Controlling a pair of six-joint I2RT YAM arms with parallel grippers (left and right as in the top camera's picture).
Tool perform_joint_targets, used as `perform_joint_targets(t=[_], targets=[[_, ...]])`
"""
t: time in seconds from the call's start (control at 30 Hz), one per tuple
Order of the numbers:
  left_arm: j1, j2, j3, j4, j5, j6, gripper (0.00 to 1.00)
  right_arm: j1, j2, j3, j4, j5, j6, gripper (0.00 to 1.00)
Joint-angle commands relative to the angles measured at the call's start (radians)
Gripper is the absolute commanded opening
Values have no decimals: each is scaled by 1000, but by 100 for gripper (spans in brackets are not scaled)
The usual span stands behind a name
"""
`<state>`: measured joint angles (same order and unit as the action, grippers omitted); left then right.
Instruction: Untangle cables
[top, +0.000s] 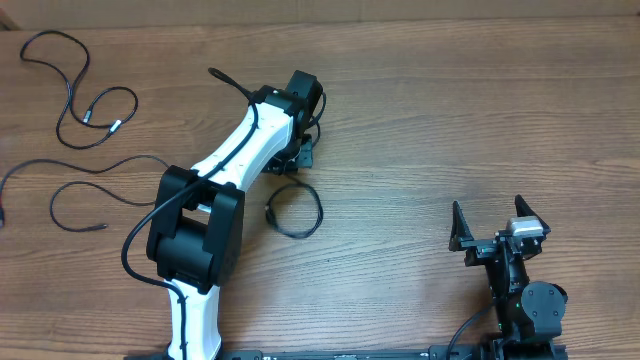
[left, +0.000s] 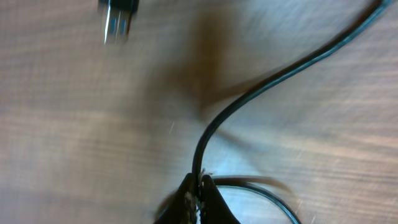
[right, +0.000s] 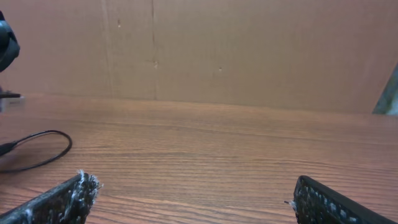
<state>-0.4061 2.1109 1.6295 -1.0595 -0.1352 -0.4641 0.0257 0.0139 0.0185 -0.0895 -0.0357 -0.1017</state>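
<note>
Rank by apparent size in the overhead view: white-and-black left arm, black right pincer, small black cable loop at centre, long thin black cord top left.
1. white-and-black left arm
2. long thin black cord, by its spread
3. black right pincer
4. small black cable loop

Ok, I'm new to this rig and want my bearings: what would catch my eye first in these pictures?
The white left arm stretches across the wooden table, and its left gripper is shut on a thin black cable. More loose cables lie spread out at the table's far left. The right gripper sits open and empty at the lower right.
</note>
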Motion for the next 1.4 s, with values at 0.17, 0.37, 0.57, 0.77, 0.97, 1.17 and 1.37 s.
perform_joint_targets(t=[0.17, 0.37, 0.57, 0.77, 0.97, 1.17, 1.37], targets=[[0, 0, 50, -146, 124, -341, 4, -5, -7, -10, 6, 11, -1, 100], [-9, 0, 48, -152, 217, -359, 17, -5, -7, -10, 6, 12, -1, 100], [-6, 1, 48, -148, 101, -339, 100, -5, -7, -10, 6, 12, -1, 100], [-7, 1, 48, -151, 195, -241, 100, -5, -7, -10, 6, 11, -1, 100], [3, -8, 80, -190, 319, -141, 100, -5, -7, -10, 6, 11, -1, 100], [13, -143, 94, -233, 187, -224, 99, -5, -7, -10, 6, 12, -1, 100], [13, -251, 94, -317, -5, -348, 99, -5, -7, -10, 6, 12, -1, 100]])
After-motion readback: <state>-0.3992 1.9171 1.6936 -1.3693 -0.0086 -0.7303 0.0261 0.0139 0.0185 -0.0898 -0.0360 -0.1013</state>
